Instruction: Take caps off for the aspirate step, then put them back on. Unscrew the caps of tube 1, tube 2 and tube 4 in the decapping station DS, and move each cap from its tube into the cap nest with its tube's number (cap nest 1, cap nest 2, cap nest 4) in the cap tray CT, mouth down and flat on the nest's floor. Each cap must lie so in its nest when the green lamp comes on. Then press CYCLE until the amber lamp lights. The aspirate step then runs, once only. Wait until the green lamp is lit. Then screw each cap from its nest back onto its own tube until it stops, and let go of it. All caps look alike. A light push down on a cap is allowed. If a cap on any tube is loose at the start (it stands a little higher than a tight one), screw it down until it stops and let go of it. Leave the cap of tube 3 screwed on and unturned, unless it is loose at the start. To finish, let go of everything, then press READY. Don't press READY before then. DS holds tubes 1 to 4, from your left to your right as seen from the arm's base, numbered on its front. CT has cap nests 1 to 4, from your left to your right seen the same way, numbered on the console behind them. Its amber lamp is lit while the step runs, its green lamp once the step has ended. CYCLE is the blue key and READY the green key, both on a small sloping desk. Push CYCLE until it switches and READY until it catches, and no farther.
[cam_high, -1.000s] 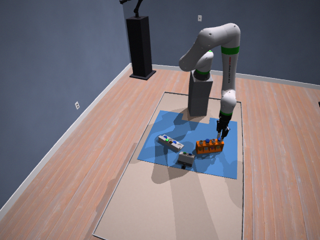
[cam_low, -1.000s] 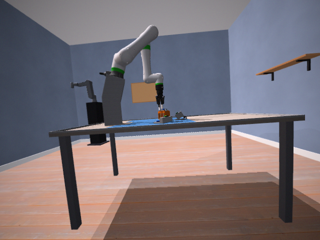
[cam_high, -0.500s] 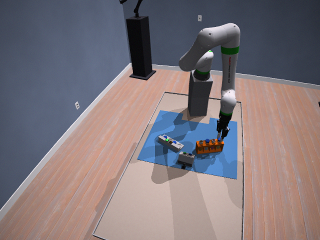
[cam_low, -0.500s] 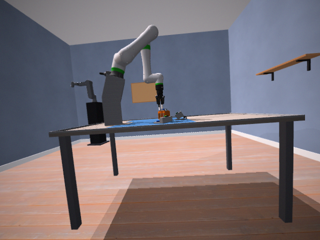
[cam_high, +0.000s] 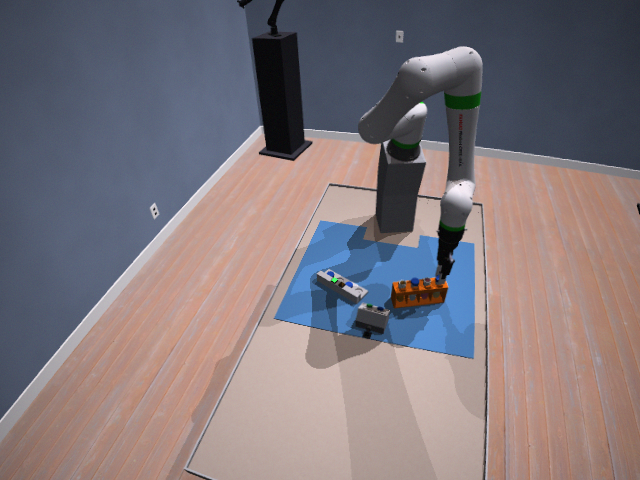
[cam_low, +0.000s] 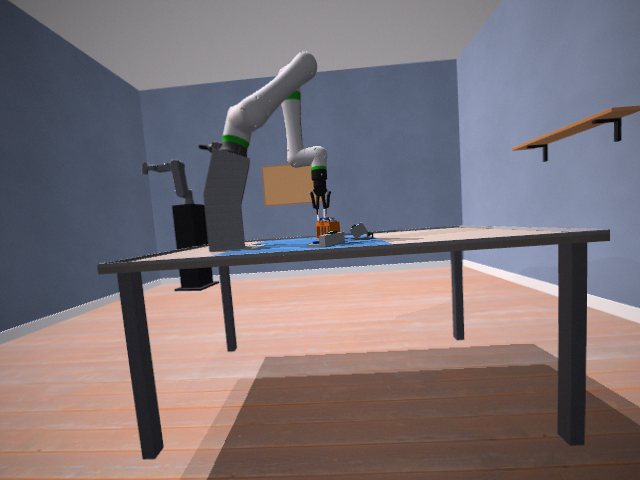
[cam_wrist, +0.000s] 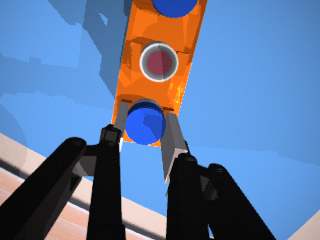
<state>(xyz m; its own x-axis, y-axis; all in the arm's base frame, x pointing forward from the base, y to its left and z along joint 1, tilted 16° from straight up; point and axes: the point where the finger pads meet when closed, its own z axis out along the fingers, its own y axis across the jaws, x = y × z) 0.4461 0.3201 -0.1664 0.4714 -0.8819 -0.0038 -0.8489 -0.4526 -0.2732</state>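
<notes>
Gripper: the gripper (cam_wrist: 144, 131) points straight down at one end of the decapping station (cam_wrist: 182, 65), fingers pinching the blue cap (cam_wrist: 144, 125) of the end tube from both sides
Next tube: the neighbouring tube (cam_wrist: 159, 62) stands uncapped, reddish inside
Station: the orange block stands on the blue mat (cam_high: 449, 330)
Cap tray: the cap tray (cam_high: 341, 285) lies well apart on the mat, green lamp (cam_high: 334, 279) lit, blue caps in it
Key desk: the small sloping desk (cam_high: 372, 317) stands between tray and station

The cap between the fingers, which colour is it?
Blue cap, gripped by the gripper; clearest in the wrist view.
</notes>
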